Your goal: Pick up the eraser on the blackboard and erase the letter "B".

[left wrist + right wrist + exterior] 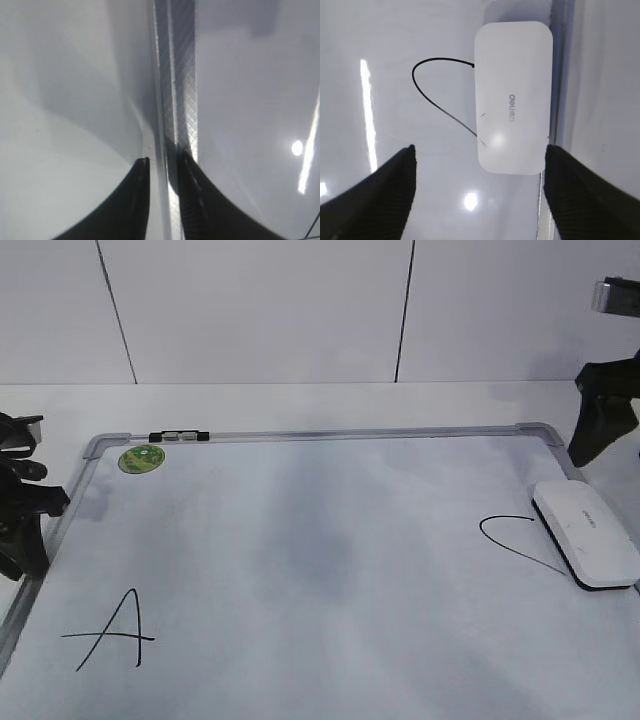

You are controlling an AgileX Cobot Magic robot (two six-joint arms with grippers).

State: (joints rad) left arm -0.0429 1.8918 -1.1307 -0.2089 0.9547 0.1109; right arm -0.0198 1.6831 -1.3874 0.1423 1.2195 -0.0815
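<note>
The blackboard (350, 434) is a white dry-erase board with a silver frame, lying flat. The eraser (585, 533), a white rounded block, lies on the board by its right rail and covers part of a curved black stroke (510, 535). No letter "B" shows; the board's middle has only a faint grey smudge. My right gripper (612, 430) is open and empty, above and behind the eraser. In the right wrist view its jaws (480, 150) are spread just short of the eraser (514, 95). My left gripper (20, 505) is over the board's left rail (175, 75), jaws (162, 160) close together and empty.
A slanted letter "A" (110, 630) is drawn at the board's front left. A round green sticker (141, 459) and a black clip (178, 436) sit at the top left. A white panelled wall stands behind the table.
</note>
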